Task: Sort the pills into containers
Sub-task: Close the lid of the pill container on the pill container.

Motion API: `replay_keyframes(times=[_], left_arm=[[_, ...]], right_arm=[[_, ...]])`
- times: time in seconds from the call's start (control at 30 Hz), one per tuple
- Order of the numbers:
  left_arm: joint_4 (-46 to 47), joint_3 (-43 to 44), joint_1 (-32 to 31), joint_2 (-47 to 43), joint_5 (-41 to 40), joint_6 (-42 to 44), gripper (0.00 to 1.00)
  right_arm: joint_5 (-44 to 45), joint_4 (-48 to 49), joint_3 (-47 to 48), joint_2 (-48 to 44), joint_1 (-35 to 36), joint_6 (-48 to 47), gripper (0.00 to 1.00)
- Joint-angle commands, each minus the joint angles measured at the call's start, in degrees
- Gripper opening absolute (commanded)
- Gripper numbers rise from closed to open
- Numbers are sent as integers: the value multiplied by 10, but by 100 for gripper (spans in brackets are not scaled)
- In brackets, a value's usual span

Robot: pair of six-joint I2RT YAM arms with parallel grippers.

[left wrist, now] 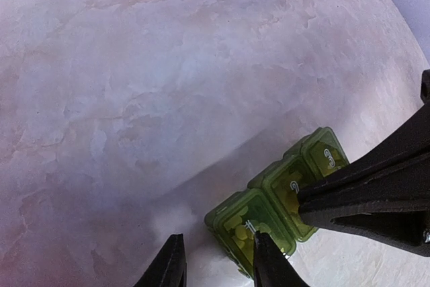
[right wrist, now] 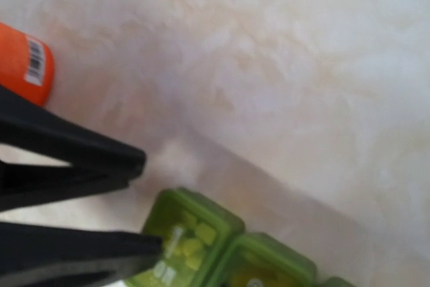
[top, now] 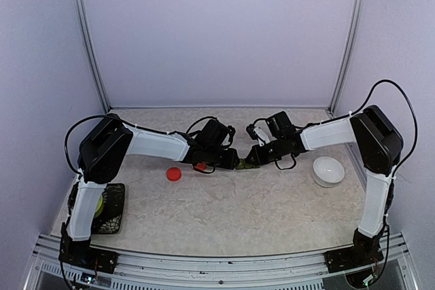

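Observation:
The green pill box (top: 246,165) lies mid-table between both grippers. In the left wrist view the box (left wrist: 316,156) shows three numbered cells with lids shut, and whitish pills (left wrist: 242,232) show through the first lid. My left gripper (left wrist: 216,240) is open, its right finger on the first cell's lid and its left finger over bare table. A dark finger of my right gripper (left wrist: 363,196) rests on the middle cell's lid. The right wrist view shows the box (right wrist: 269,260), pills (right wrist: 205,233) and the left gripper's fingers (right wrist: 101,159), not its own fingertips.
An orange bottle (top: 200,166) lies just left of the box under the left gripper, and it also shows in the right wrist view (right wrist: 20,65). A red cap (top: 174,174) lies farther left. A white bowl (top: 328,170) stands right. A lime-green bowl (top: 100,203) sits by the left base.

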Motion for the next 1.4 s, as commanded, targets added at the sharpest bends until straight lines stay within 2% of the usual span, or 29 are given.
replay_keyframes(times=[0.0, 0.37, 0.63, 0.9, 1.13, 1.37], left_arm=[[-12, -1, 2, 20, 6, 2, 34], [-14, -1, 4, 20, 5, 1, 33], [-17, 2, 4, 22, 7, 2, 32], [-10, 2, 11, -1, -4, 5, 34], [-16, 21, 14, -46, -12, 13, 45], [-23, 15, -6, -137, -10, 32, 61]], right_arm=[[-3, 1, -27, 18, -3, 9, 0], [14, 9, -74, 30, -3, 15, 0], [-6, 32, -105, 38, -14, 15, 0], [-48, 48, -52, -74, -14, -2, 0], [-44, 19, -28, -151, -14, -15, 18], [-71, 77, -85, -176, -13, -56, 48]])
